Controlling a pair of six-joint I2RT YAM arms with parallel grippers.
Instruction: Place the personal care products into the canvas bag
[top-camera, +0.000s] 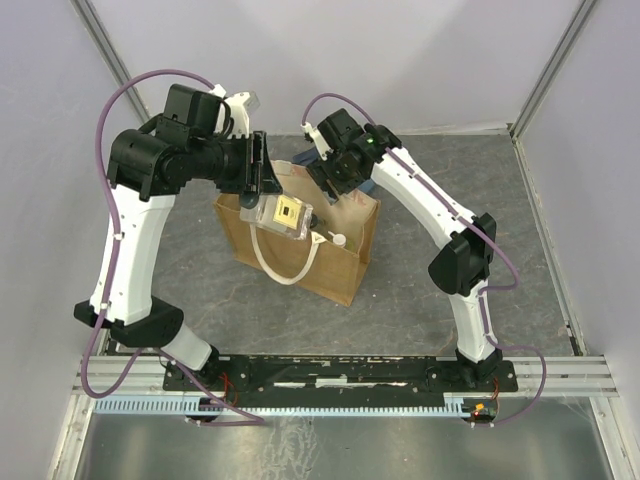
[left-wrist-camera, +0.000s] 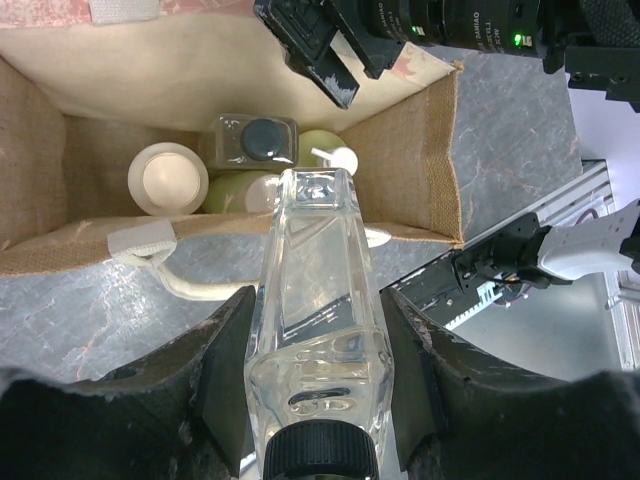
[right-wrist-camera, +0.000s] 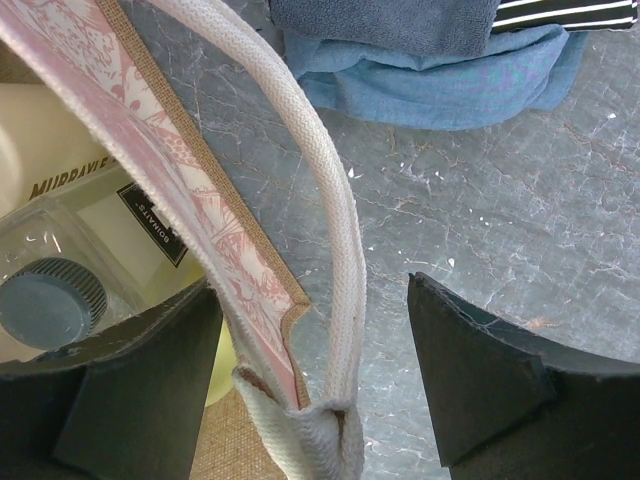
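The tan canvas bag (top-camera: 340, 262) stands open in the middle of the table. My left gripper (top-camera: 262, 195) is shut on a clear rectangular bottle (top-camera: 283, 215) with a dark cap and holds it over the bag's near rim; the left wrist view shows the bottle (left-wrist-camera: 318, 270) between the pads. Inside the bag (left-wrist-camera: 415, 160) are the cream jar (left-wrist-camera: 167, 178), a second clear bottle (left-wrist-camera: 258, 140) and two yellow-green bottles (left-wrist-camera: 240, 190). My right gripper (top-camera: 335, 185) is open, its jaws (right-wrist-camera: 313, 290) straddling the bag's far rim (right-wrist-camera: 200, 200) and a cream handle (right-wrist-camera: 325, 210) without touching them.
A striped and blue folded cloth (right-wrist-camera: 430, 60) lies on the grey table beyond the bag. The bag's other handle (top-camera: 285, 270) hangs down its near face. A metal rail (top-camera: 330, 375) runs along the near table edge. Walls close the back and sides.
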